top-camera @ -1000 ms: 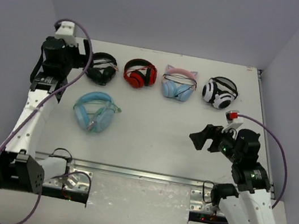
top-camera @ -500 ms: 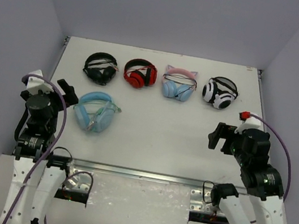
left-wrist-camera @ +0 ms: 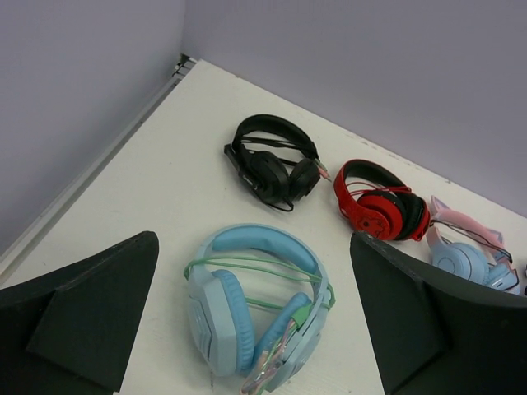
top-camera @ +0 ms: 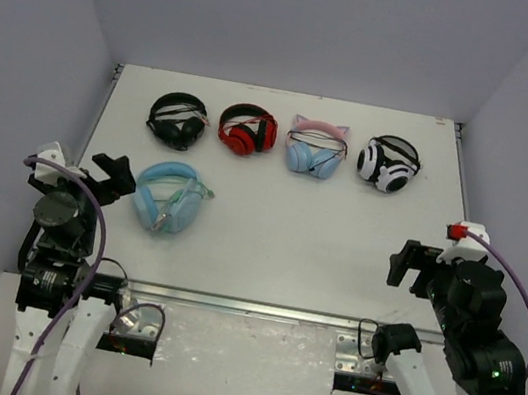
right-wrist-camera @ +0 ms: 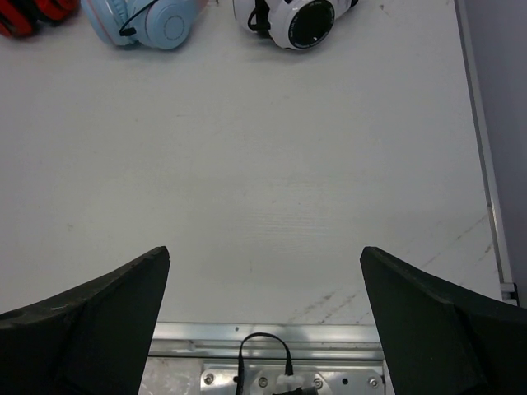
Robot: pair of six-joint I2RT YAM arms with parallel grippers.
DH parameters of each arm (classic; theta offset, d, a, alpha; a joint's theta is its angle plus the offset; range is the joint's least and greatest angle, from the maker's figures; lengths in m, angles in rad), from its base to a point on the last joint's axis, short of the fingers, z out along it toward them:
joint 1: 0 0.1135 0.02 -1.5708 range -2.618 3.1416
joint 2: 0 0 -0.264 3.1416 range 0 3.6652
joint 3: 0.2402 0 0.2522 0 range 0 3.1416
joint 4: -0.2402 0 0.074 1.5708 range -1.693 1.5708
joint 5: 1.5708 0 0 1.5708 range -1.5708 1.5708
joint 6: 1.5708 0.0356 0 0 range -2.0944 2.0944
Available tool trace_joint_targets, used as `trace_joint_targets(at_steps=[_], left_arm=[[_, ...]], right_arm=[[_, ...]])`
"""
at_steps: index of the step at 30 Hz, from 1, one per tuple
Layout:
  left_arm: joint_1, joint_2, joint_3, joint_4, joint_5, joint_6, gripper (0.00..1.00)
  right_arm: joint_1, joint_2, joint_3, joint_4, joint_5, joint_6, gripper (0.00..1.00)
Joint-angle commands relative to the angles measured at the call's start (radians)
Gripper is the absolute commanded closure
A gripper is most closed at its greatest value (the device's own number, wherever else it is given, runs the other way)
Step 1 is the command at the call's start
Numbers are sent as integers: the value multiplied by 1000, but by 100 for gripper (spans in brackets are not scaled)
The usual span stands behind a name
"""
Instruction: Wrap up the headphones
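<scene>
One pale-green cable [left-wrist-camera: 247,263] loops across the headphones [left-wrist-camera: 218,317] on the table [left-wrist-camera: 165,189].

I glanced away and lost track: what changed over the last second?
Both arms moved: the left gripper back toward the near edge from beside the black headphones, the right gripper from mid-table toward the right wall. Both open, holding nothing. The light-blue headphones and the four pairs behind lie unmoved.

The left gripper [top-camera: 113,177] and right gripper [top-camera: 405,265] hover well above the table, angled forward, jaws spread wide.
</scene>
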Motion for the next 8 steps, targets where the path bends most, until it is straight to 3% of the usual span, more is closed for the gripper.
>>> trace_joint_targets(at_steps=[1, 8], left_arm=[[-4, -7, 1, 29, -43, -16, 0], [-4, 9, -1, 33, -28, -17, 0]], right_arm=[[4, -1, 38, -1, 19, -8, 1], [4, -17, 12, 18, 30, 0, 1]])
